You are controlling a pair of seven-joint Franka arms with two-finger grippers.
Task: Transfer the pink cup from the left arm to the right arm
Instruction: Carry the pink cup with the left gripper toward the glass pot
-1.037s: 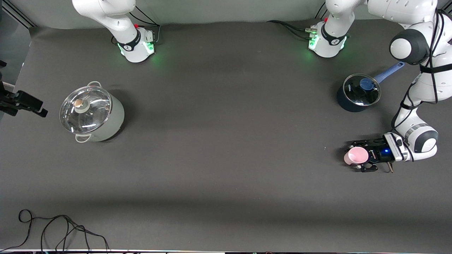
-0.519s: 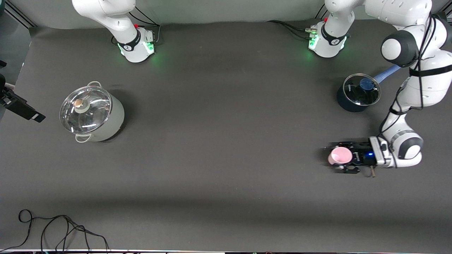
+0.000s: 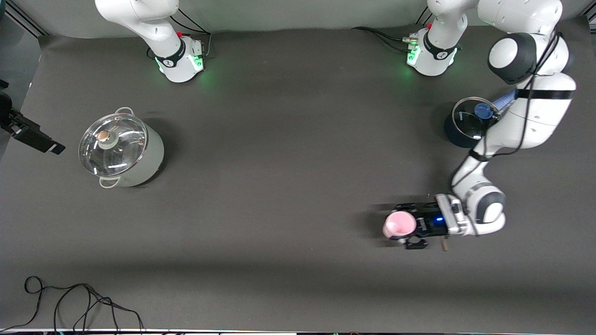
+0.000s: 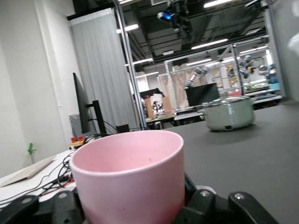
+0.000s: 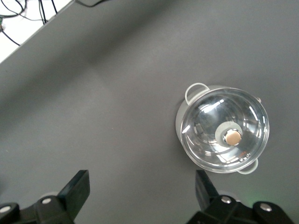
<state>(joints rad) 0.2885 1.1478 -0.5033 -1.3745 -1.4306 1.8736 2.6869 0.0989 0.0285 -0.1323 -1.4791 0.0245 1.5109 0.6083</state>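
Observation:
The pink cup (image 3: 398, 224) is a small pale-pink tumbler, upright with its mouth up. My left gripper (image 3: 409, 225) is shut on it and holds it over bare table toward the left arm's end. In the left wrist view the cup (image 4: 128, 177) fills the foreground between the black fingers (image 4: 243, 203). My right gripper (image 3: 37, 138) hangs over the table edge at the right arm's end, apart from the cup. In the right wrist view it (image 5: 140, 191) is open and empty, high above the mat.
A grey-green pot with a glass lid (image 3: 120, 149) stands toward the right arm's end and shows in both wrist views (image 5: 224, 135) (image 4: 229, 113). A dark blue saucepan with a lid (image 3: 468, 124) stands under the left arm. A black cable (image 3: 70, 302) lies at the near edge.
My left gripper has carried the pink cup toward the middle of the table and slightly nearer to the front camera. My right gripper has shifted slightly at the table edge.

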